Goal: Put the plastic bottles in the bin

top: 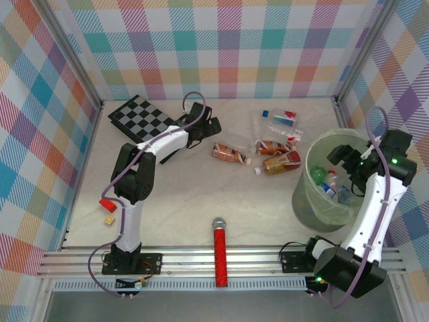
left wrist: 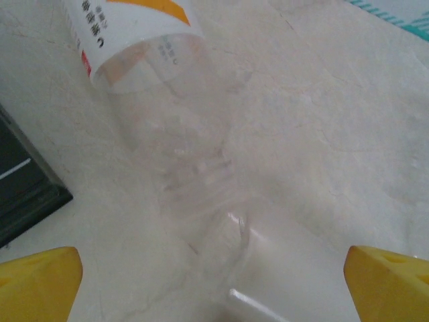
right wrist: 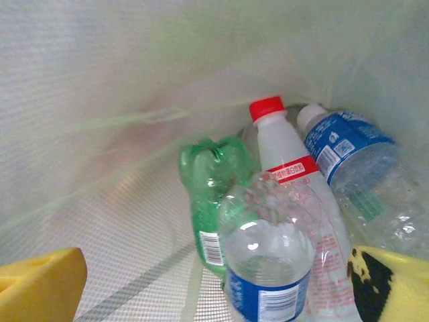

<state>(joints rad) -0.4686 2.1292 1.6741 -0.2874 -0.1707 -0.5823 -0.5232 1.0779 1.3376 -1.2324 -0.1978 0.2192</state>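
Left tool [left wrist: 214,282] near clear bottle [left wrist: 174,127]

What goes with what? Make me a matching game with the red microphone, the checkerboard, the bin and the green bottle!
Things:
1. microphone
2. checkerboard
3. bin
4. green bottle

Places:
a. lying inside the bin with other bottles
b. far left corner of the table
c. middle of the table's near edge
d. standing on the right side of the table

Pairs: 1-c, 2-b, 3-d, 4-a
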